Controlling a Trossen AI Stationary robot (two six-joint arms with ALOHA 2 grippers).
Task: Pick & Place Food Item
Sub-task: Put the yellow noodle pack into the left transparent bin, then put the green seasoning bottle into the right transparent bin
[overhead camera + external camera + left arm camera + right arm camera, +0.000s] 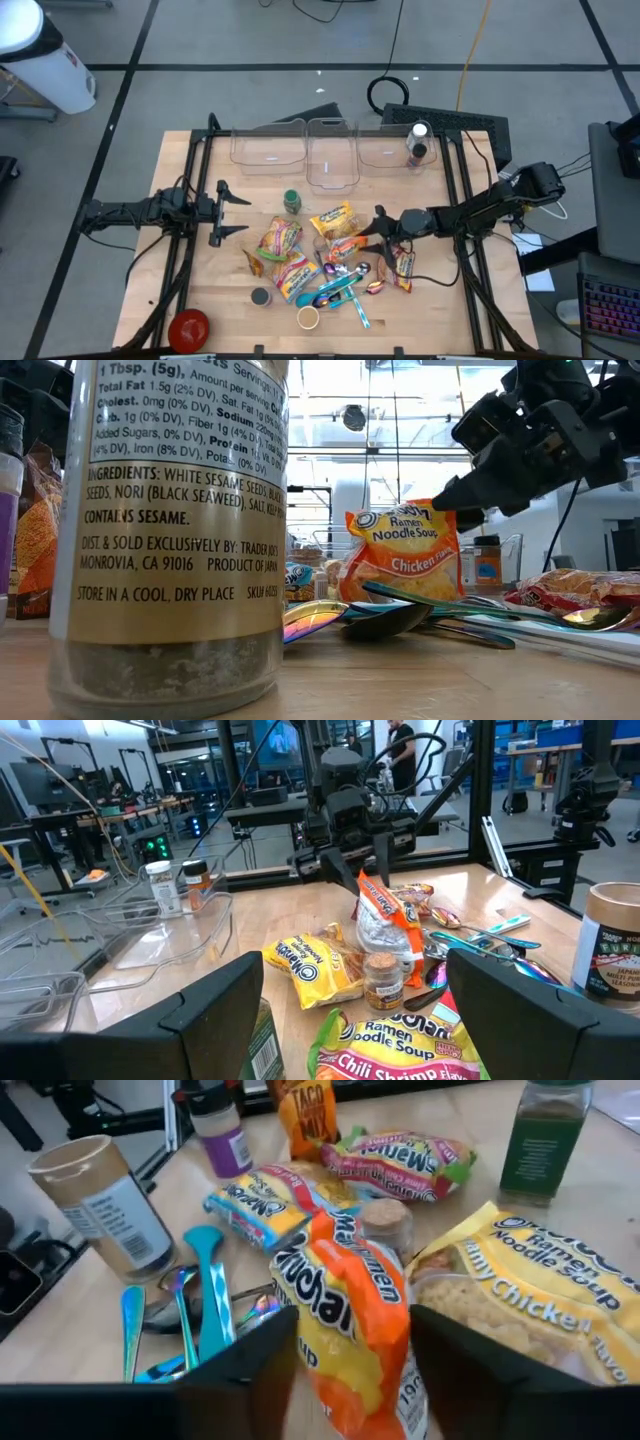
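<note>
At the centre right of the overhead frame, the right claw (378,237) is over a heap of food packets on the wooden bench (190,275). Its two fingers straddle an orange Maruchan ramen packet (345,1320), which stands up between them in the right wrist view. The fingers look partly spread on either side of the packet; whether they actually pinch it cannot be told.

To do this step well, the claw should probably close squarely on the packet's upper edge and lift straight up, since the crinkly wrapper could slip or drag its neighbours.

Close around it lie a yellow chicken ramen packet (331,219), a small cork-lidded spice jar (381,1222), more noodle packets (281,239) and a cluster of shiny spoons (338,288) toward the lower centre. A green-lidded jar (291,201) stands further up the frame.

Three clear plastic bins (332,154) line the top edge of the bench, likely the drop-off place; two small bottles sit in the right-hand one.

The left claw (232,211) waits at centre left, fingers spread wide and holding nothing. A red bowl (188,328) sits at lower left.
</note>
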